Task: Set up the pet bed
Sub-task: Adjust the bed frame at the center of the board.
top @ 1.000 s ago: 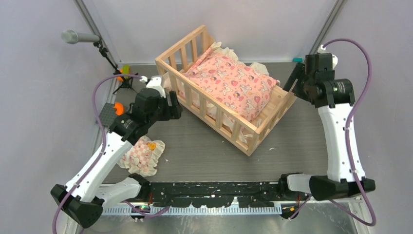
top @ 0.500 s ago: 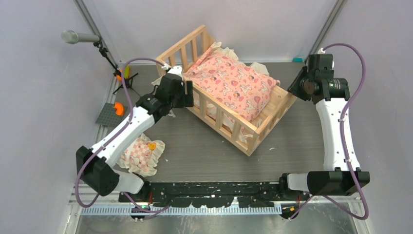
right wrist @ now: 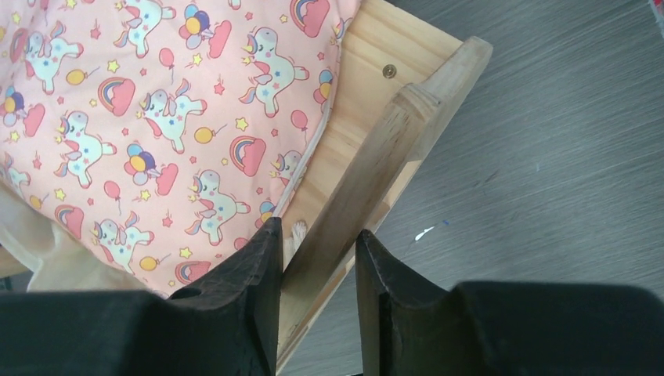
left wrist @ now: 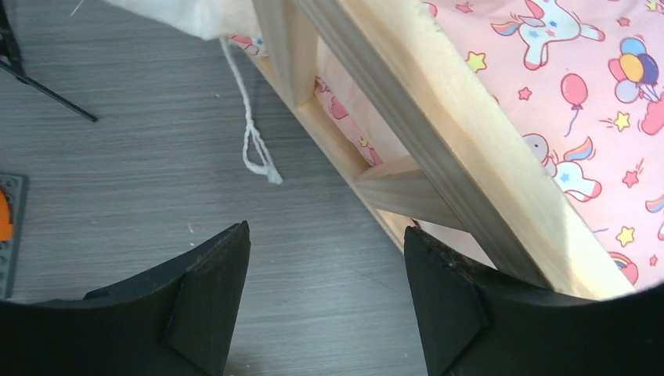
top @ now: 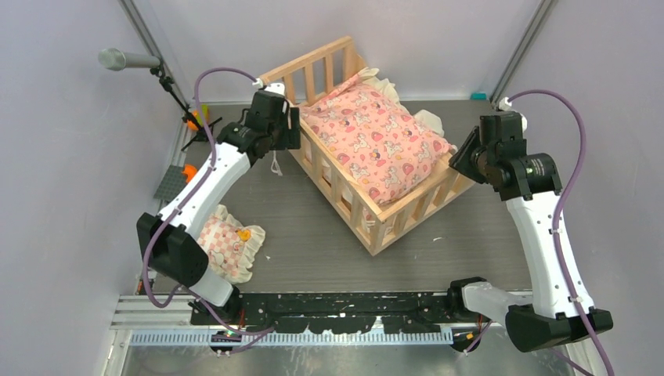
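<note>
- The right gripper (right wrist: 317,249) is clamping its two black fingers (right wrist: 243,313) around the top rail of the pet bed (right wrist: 376,172), at the bed's foot end, near a corner post.
- In the overhead view, this gripper (top: 463,160) is meeting the wooden frame (top: 376,231) at its right-hand end, with the right arm rising from the near right corner of the tabletop (top: 313,227).
- The left gripper (left wrist: 325,235) is holding its jaws wide apart with nothing between them; its right finger is sitting just beside the bed's long side rail (left wrist: 438,117), and I cannot tell whether they are touching.
- From overhead, the left gripper (top: 290,129) is hovering against the bed's left side, close to the tall slatted headboard.
- The pet bed is standing diagonally on the far middle of the tabletop, headboard toward the far edge and foot end pointing to the right edge.
- A pink unicorn-print cushion (top: 376,141) is lying inside the frame, filling most of it, with its cream frill spilling over at the far end.
- A white string (left wrist: 252,141) is dangling from the frill onto the tabletop beside the left gripper.
- A small frilled pillow (top: 227,251) is lying near the left edge, well apart from the bed.
</note>
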You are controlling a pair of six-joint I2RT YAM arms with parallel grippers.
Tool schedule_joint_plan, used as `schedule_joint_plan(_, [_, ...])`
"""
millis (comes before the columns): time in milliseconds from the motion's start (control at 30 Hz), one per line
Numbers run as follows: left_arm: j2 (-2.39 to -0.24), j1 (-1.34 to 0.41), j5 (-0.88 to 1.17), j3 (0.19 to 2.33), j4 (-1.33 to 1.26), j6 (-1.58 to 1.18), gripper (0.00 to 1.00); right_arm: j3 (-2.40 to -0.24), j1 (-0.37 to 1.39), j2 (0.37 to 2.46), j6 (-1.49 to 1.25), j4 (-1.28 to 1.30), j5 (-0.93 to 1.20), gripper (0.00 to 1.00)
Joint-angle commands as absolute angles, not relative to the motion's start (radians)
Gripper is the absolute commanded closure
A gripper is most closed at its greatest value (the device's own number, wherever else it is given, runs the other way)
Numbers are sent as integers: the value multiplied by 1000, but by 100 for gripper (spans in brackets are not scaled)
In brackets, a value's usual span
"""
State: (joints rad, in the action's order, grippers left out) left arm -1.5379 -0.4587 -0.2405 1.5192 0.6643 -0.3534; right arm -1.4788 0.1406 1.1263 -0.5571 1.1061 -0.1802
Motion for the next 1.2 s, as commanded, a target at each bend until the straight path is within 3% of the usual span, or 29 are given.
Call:
schedule_joint_plan(0, [-1573,-465,-209,1602,581,-329,26,-1469,254,1063,-533,1117,32,74])
schedule_joint_plan(167, [-1464,-463,-248,1496,576,-324,24,-1574,252,1064,-480,1202,-148,50])
schedule_joint_plan(333, [-1281,-457,-287,1364,593,-328,20,-1729,253,1088,-441,1280,-258,33])
schedule_joint_plan(467, [-1137,-457,-277,1274,639,-391,18,-1820,252,1099,-428,1319,-301,32])
schedule_joint_plan(600, [-964,-460,-134,1137,632,-511,20,-1856,252,1109,-420,1322,-283,32])
schedule_joint_plan(800, [-752,-503,-70,946,609,-661,23,-1940,252,1199,-328,1300,55,33])
schedule_joint_plan(1000, [-700,-526,-61,868,621,-676,23,-2135,258,1412,-225,1296,370,36])
schedule_joint_plan(1167, [-690,-525,-55,848,622,-669,23,-2222,296,1596,-146,1325,372,40])
